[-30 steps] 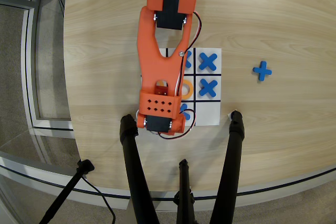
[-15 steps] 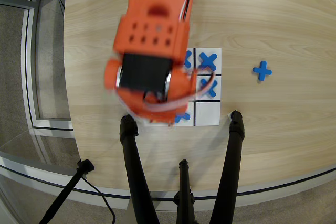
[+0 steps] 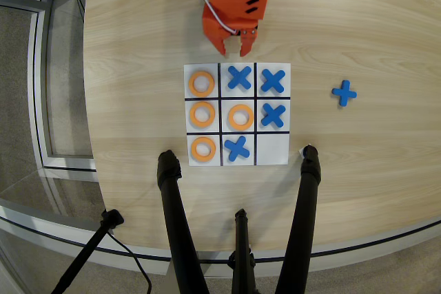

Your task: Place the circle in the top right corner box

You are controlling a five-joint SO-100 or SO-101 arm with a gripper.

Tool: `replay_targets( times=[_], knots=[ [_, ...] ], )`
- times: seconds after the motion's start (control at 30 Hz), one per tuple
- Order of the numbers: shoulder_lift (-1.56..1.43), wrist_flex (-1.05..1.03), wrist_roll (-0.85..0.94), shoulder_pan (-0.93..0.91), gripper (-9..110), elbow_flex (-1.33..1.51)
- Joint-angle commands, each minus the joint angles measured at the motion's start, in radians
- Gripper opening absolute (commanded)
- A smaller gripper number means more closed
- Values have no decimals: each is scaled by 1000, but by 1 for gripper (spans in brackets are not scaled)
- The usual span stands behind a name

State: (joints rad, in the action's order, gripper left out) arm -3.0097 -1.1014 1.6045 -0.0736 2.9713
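Several orange rings lie on the tic-tac-toe sheet (image 3: 237, 98) in the overhead view: the left column holds one at the top (image 3: 201, 83), one in the middle (image 3: 202, 113) and one at the bottom (image 3: 202, 149), and another lies in the centre cell (image 3: 240, 116). The only plain white corner cell (image 3: 272, 149) is at the bottom right in this view. Blue crosses fill the other cells, including the top right one (image 3: 273, 80). My orange gripper (image 3: 233, 50) hovers just beyond the sheet's top edge, jaws slightly apart, holding nothing.
A loose blue cross (image 3: 344, 92) lies on the wooden table (image 3: 131, 101) to the right of the sheet. Three black tripod legs (image 3: 172, 197) (image 3: 308, 191) (image 3: 241, 239) rise over the table's near edge, just below the sheet.
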Motion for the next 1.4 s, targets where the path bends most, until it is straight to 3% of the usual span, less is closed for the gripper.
replay_targets(
  times=[0.0, 0.27, 0.33, 0.7, 0.87, 1.03, 1.13, 1.37],
  knots=[
    [-166, -11, 5, 15, 12, 129],
    [-328, -155, 2, 44, 11, 230],
    [-347, -195, -12, 49, 0, 232],
    [-347, -201, -12, -34, 0, 232],
    [-350, -202, -17, -313, 0, 232],
    [-387, -193, -17, -976, 0, 232],
    [-387, -193, -17, -1253, 0, 232],
    [-387, -193, -17, -1384, 0, 232]
  ],
)
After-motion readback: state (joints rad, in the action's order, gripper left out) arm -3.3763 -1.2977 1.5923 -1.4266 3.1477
